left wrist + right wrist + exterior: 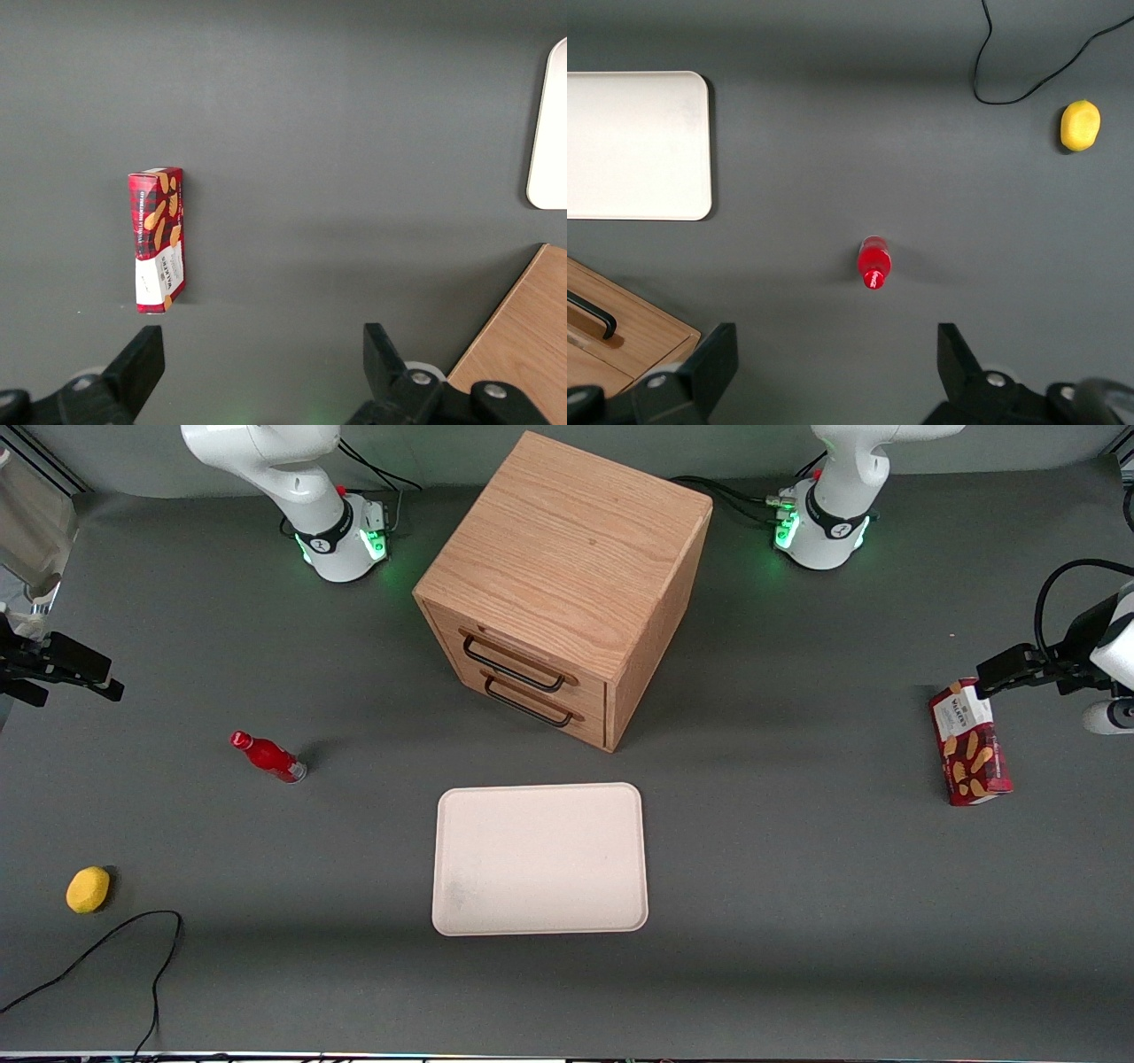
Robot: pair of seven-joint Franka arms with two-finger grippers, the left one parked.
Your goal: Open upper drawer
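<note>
Progress: Since the upper drawer (pixel 518 657) sits flush in the oak cabinet (pixel 576 549) with no gap showing, I judge nothing of the opening is done yet — the reach, the grasp on the handle and the pull are all left.

Pincer: the right arm's pincer (pixel 833 372) hangs over bare worktop (pixel 797 921) at the working arm's end, well apart from the cabinet; its fingers (pixel 713 359) stand spread wide with nothing between them.

Upper drawer, place: it is the topmost of two drawers in the cabinet's front face, directly above the bottom drawer (pixel 532 704); the cabinet stands mid-worktop, farther from the front camera than the cream tray (pixel 540 859).

Upper drawer, heading: its front faces toward the front camera and slants toward the working arm's end, so by my reading the pull has to go out along that slanted line.

Long axis: the front panel runs wide and shallow, and the black bar handle (pixel 512 669) lies level along it, parallel to the worktop — a pincer would have to close across the bar, not along it.

Nearby: a red bottle (pixel 874 264) lies on the worktop close to the pincer, nearer the working arm's end than the cabinet; a yellow lemon-like fruit (pixel 88 889) and a black cable (pixel 106 948) lie nearer the front camera.

Parked end: a red biscuit box (pixel 968 744) lies there.
</note>
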